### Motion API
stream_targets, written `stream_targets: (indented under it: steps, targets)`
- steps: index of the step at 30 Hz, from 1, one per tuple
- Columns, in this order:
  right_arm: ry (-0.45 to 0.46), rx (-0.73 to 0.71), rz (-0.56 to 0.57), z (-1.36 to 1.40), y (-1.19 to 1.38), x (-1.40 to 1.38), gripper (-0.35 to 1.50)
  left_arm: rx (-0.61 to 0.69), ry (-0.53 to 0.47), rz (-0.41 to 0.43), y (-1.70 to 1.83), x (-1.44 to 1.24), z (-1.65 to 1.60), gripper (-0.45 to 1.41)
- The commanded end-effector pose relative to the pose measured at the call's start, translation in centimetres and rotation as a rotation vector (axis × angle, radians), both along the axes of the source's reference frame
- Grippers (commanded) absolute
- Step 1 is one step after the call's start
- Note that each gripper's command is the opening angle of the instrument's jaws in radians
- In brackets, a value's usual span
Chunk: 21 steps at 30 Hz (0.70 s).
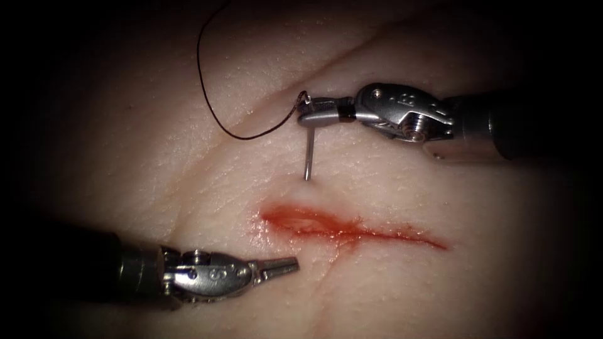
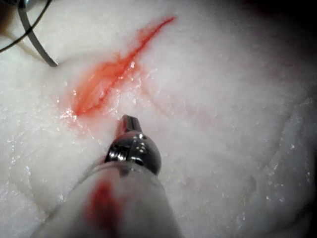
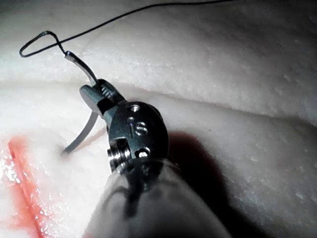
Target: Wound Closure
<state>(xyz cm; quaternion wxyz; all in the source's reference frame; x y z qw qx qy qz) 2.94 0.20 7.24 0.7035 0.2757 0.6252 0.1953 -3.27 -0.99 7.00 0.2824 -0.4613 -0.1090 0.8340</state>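
Two steel needle-driver tools over the pale, creased pork tissue (image 1: 188, 176), well apart, one on either side of the red, fluid-lined cut (image 1: 352, 227). Right arm's pincer (image 1: 309, 113) clamped shut on the thin curved steel needle (image 1: 308, 154) near its thread end, above the cut. Needle tip pointed down onto the tissue just above the cut's left end, dimpling the surface there; whether already through the skin, impossible to say. Held steep, probably to present the point squarely beside the wound edge. Dark thin thread (image 1: 210, 94) trailing from the needle's tail in a slack loop up and to the left, clear of the cut. Left arm's pincer (image 1: 279, 268) closed or nearly so, empty, below the cut's left end, likely placed ready to receive.
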Motion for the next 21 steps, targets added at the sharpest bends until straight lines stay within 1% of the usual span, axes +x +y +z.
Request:
stream_targets:
  steps: [1,5,9,21]
  targets:
    - [0.018,0.027,-0.009,0.02,-0.05,0.11,-0.35,0.001,0.0,0.001,-0.05,-0.05,0.05,-0.1]
    - [0.026,0.105,-0.01,0.02,-0.1,0.12,-0.35,0.001,0.0,0.002,-0.06,-0.04,0.05,-0.1]
    - [0.019,0.163,0.015,0.01,-0.11,0.09,-0.35,0.0,0.0,0.003,-0.07,-0.03,0.06,-0.1]
    - [-0.024,0.326,0.04,0.01,-0.19,0.03,-0.35,-0.003,0.001,0.003,-0.1,-0.02,0.08,-0.11]
